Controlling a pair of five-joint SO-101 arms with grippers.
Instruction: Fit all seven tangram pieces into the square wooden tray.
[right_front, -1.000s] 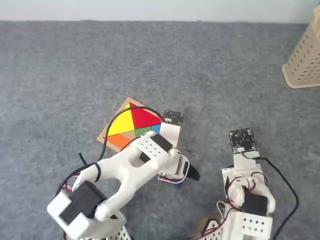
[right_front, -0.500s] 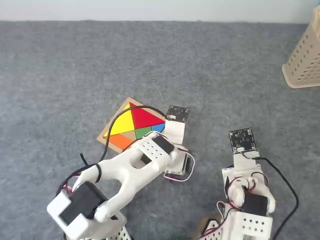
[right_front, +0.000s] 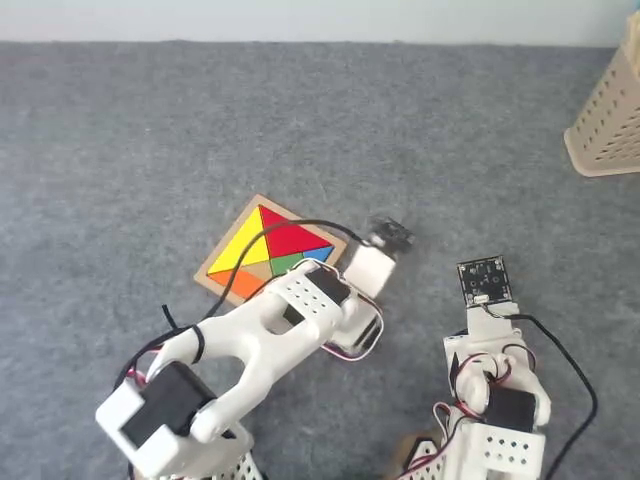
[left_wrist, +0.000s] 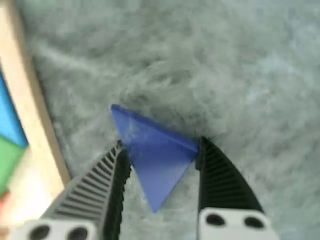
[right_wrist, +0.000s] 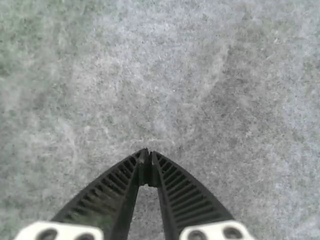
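Left arm has swung right, uncovering the tray's (right_front: 228, 233) corner; left fingers (left_wrist: 111, 175) clasp the blue triangle (left_wrist: 156, 150) on the bench (right_front: 300, 120) mid-way across, beside the tray; right fingers (right_wrist: 172, 192) stay pressed together.

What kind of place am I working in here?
Likely a tabletop robot test bench, not certain: a grey carpet-like surface, the wooden tray of coloured tangram pieces, a beige perforated basket at the edge, and the left gripper shut on a blue triangle beside the tray.
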